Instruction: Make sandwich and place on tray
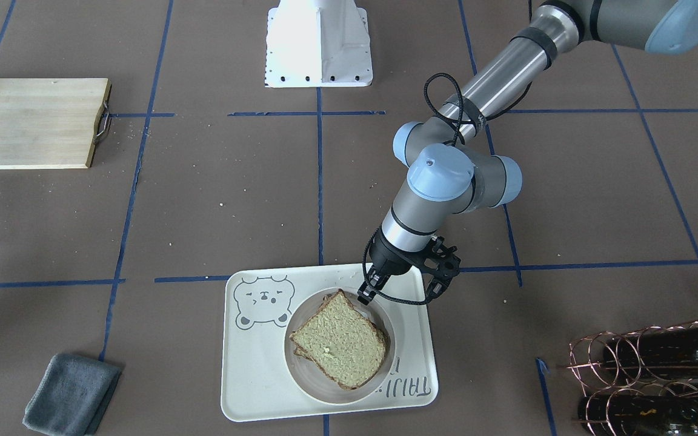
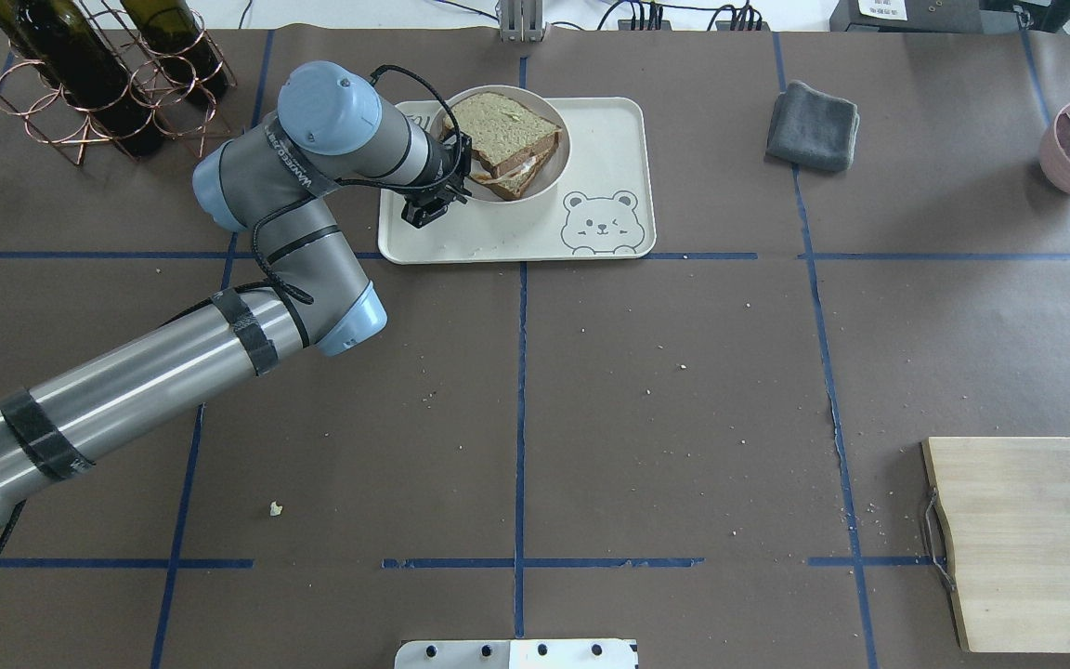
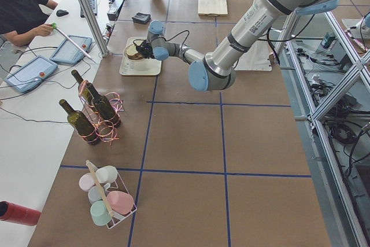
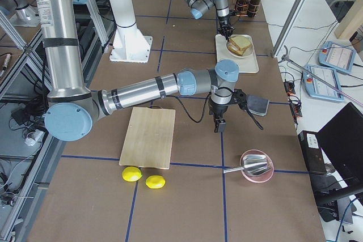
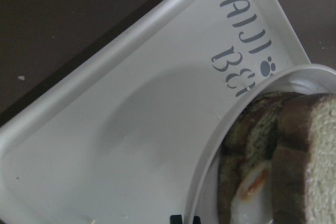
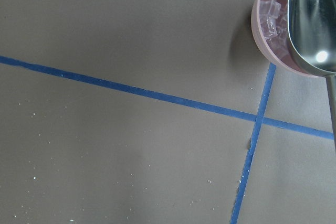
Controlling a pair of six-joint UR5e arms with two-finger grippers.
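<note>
The sandwich (image 1: 340, 345) lies on a small round off-white plate (image 1: 319, 392), which stands on the cream bear tray (image 1: 252, 375). It is two bread slices with dark crust, and white egg with orange yolk (image 5: 252, 182) shows between them. My left gripper (image 1: 365, 296) is closed on the plate's rim (image 5: 220, 140) beside the sandwich's corner. In the overhead view it (image 2: 463, 167) sits at the plate's left edge on the tray (image 2: 609, 130). My right gripper (image 4: 217, 126) shows only in the exterior right view, hovering over bare table; I cannot tell its state.
A wooden cutting board (image 2: 1037, 539) lies at the near right. A grey cloth (image 2: 814, 125) lies right of the tray. Wine bottles in a copper rack (image 2: 98, 84) stand left of it. A pink bowl with a metal scoop (image 6: 299, 19) is at the far right.
</note>
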